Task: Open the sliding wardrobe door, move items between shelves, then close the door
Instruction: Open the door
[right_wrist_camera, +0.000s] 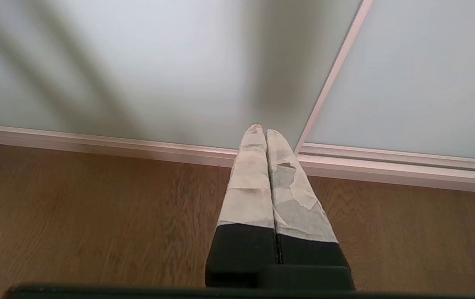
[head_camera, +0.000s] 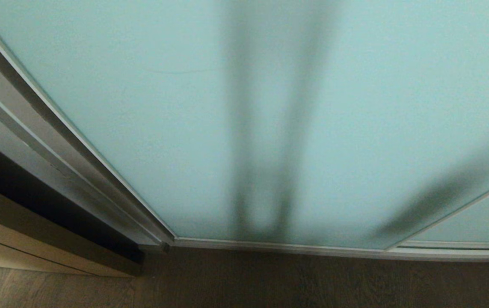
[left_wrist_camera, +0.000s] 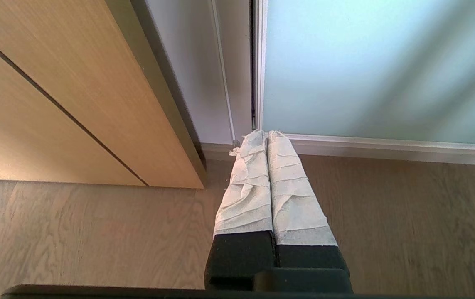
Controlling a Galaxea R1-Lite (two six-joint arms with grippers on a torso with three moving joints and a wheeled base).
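The sliding wardrobe door (head_camera: 150,128) fills almost all of the head view, a broad pane of frosted pale aqua-green glass in a thin silver frame, shut across the opening so nothing behind it shows. Soft dark shadow bands run down the glass. Neither arm appears in that view.

Below the door lies the wooden floor (head_camera: 291,282), brown planks running up to the silver bottom rail (head_camera: 270,244). Ahead of the right gripper and a little to one side, a second glass panel (right_wrist_camera: 420,70) meets the first at a slim upright frame strip (right_wrist_camera: 333,79); the strip's foot stands just beside that gripper's tips.

Off to the side of the left gripper stands a light wooden cabinet (left_wrist_camera: 54,95) with a dark seam across its face, its corner near the gripper but apart from it. Between cabinet and door runs a pale grey wall strip (left_wrist_camera: 195,70) beside the door's vertical frame edge.

The left gripper (left_wrist_camera: 267,133) points at the foot of the door's frame edge, its two tape-wrapped fingers (left_wrist_camera: 245,195) pressed together, holding nothing. The right gripper (right_wrist_camera: 261,129) likewise points at the bottom rail, its worn taped fingers (right_wrist_camera: 249,187) closed against each other and empty. Whether either tip touches the rail cannot be told.
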